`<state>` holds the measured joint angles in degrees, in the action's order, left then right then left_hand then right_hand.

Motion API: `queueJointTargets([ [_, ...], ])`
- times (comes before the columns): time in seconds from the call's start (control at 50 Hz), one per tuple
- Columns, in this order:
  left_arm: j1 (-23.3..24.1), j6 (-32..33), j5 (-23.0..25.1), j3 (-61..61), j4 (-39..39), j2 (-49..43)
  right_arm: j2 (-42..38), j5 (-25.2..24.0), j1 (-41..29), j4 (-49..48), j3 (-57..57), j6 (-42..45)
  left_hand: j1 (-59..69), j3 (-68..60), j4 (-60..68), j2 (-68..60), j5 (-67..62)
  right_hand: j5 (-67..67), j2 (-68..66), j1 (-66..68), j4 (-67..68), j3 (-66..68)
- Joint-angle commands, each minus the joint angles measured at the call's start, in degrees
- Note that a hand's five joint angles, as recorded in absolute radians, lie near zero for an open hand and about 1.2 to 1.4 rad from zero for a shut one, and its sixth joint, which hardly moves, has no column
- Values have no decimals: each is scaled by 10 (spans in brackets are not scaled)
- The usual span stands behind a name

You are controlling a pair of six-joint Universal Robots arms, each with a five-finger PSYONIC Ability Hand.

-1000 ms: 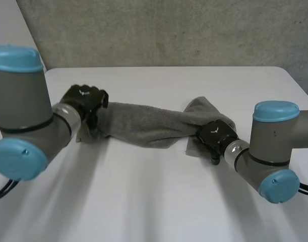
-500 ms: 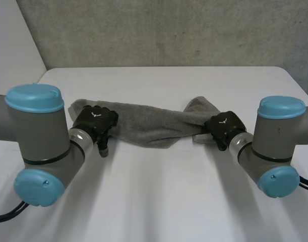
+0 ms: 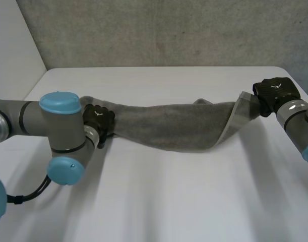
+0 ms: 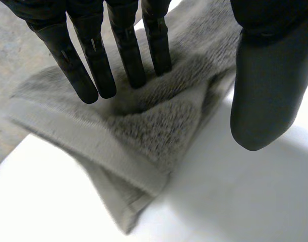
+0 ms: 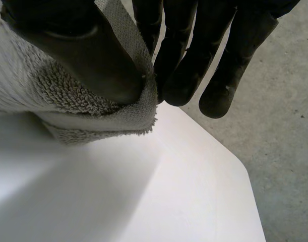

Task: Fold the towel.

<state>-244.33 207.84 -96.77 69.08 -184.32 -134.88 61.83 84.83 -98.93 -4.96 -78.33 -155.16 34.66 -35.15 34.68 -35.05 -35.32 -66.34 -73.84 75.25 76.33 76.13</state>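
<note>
A grey towel (image 3: 169, 123) lies stretched in a long band across the middle of the white table (image 3: 164, 201). My left hand (image 3: 98, 120) rests at its left end. In the left wrist view its straight fingers (image 4: 96, 55) press down on the doubled-over towel corner (image 4: 143, 136), and the thumb (image 4: 264, 91) stands apart over bare table. My right hand (image 3: 274, 92) is near the table's right edge and holds the towel's right end a little off the surface. There the thumb (image 5: 78, 45) pinches the hemmed corner (image 5: 68, 96) against the fingers (image 5: 184, 60).
A rough concrete wall (image 3: 169, 30) stands behind the table. The table's right edge (image 5: 229, 151) runs close beneath my right hand, with grey floor (image 5: 280, 101) beyond it. Bare tabletop lies in front of the towel.
My right hand closed on the towel's right end and pulled it out to the right and farther back, stretching the towel. My left arm moved lower; its hand stays on the left end.
</note>
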Motion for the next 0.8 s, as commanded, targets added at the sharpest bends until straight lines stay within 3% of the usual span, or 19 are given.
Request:
queueJointTargets([
  [0.02, -3, 23, -48, -51, -4, -39, -1, 0, 0, 0, 0, 2, -27, 32, -28, 31, 134, -37, -62, 48, 37, 39],
  [0.22, -9, 23, -50, -83, -5, -60, -2, -1, 1, 0, 1, 2, 77, -72, 77, -73, 30, -37, -62, 48, 37, 39],
  [0.28, -11, 23, -49, -88, -5, -64, -2, -1, 1, 0, 1, 2, 163, -158, 162, -159, -56, -37, -62, 48, 37, 39],
  [0.32, -13, 23, -50, -90, -7, -66, -2, 0, 1, 0, 1, 3, 293, -288, 293, -289, -187, -37, -62, 48, 37, 39],
  [0.38, -15, 22, -50, -90, -7, -66, -2, 0, 1, 0, 1, 4, 361, -356, 361, -357, -254, -37, -62, 48, 37, 39],
  [0.4, -19, 22, -51, -90, -6, -64, -2, 0, 1, 0, 2, 3, 443, -438, 443, -439, -336, -37, -62, 48, 37, 39],
  [0.52, -38, 14, -53, -79, 1, -7, 4, 0, 1, 19, 15, 6, 453, -448, 453, -449, -347, -37, -62, 48, 37, 39],
  [0.62, -37, 3, -48, -54, 5, 70, 45, -5, 0, 128, 76, 2, 453, -448, 453, -449, -347, -37, -62, 48, 37, 39],
  [0.66, -36, -11, -44, -40, 16, 131, 79, -29, -1, 202, 123, 3, 453, -448, 453, -449, -347, -37, -62, 48, 37, 39],
  [0.8, -33, -38, -32, -60, 97, 231, 122, -90, 8, 319, 213, 15, 453, -448, 453, -449, -347, -37, -62, 48, 37, 39],
])
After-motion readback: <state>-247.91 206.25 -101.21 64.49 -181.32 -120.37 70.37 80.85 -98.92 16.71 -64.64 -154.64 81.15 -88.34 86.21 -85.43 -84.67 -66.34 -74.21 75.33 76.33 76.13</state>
